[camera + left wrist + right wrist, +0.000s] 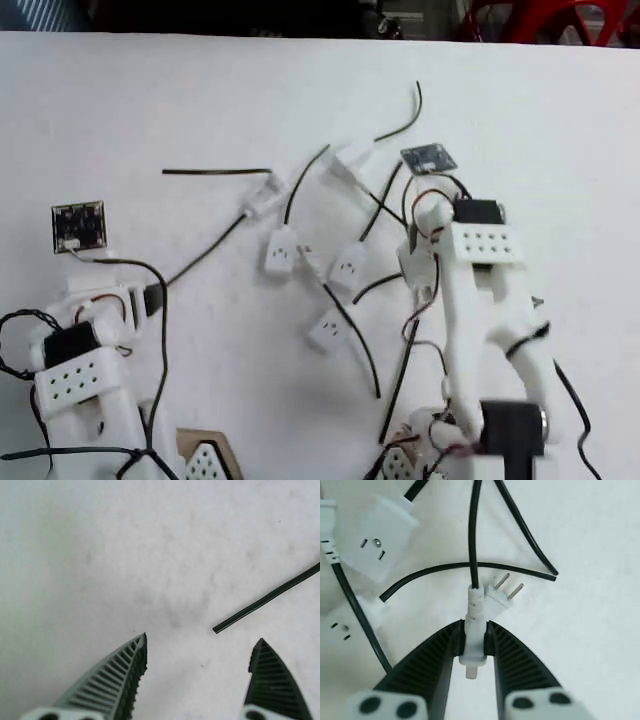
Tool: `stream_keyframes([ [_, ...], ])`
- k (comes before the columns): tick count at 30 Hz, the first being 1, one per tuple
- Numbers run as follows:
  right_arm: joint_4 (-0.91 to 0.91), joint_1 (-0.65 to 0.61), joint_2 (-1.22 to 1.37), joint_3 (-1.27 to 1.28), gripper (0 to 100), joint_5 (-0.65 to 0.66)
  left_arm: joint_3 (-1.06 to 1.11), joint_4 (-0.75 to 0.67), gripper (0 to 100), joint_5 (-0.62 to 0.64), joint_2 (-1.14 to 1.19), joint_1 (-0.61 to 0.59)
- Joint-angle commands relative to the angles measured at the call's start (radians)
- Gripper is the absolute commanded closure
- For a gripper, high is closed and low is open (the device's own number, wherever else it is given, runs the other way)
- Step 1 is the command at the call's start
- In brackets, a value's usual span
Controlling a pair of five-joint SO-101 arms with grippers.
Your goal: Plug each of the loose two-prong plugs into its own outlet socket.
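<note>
My right gripper [474, 630] is shut on the white stem of a plug [472, 645], whose black cord [474, 540] runs away from the fingers. Two metal prongs [509, 586] jut from a white plug body beside the stem; I cannot tell if it is the same piece. Socket blocks [377, 530] [340, 625] lie farther off. In the high view this gripper [415, 262] sits right of three white sockets [281, 250] [348, 266] [328, 330]. Loose plugs [262, 197] [350, 158] lie behind them. My left gripper [202, 639] stands open over bare table, beside a black cord end [216, 628].
Two square circuit boards sit on the arms' wrists above the white table [150, 100]. Black cords [355, 340] cross the middle between the sockets. Both arm bases [75, 390] [500, 420] stand at the near edge. The far left of the table is bare.
</note>
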Motion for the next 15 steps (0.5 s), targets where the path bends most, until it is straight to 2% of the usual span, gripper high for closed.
stream_keyframes([
  [1,0.077,-0.021,-0.2,-0.034,98.1,-0.006,-0.003,-0.02,68,-0.003,-0.033,-0.002],
  [6,0.056,-0.136,-0.429,0.061,98.1,-0.015,-0.003,-0.02,68,-0.003,-0.033,-0.002],
  [15,-0.398,-0.275,-0.696,0.459,98.1,-0.015,-0.003,-0.02,68,-0.003,-0.033,-0.002],
])
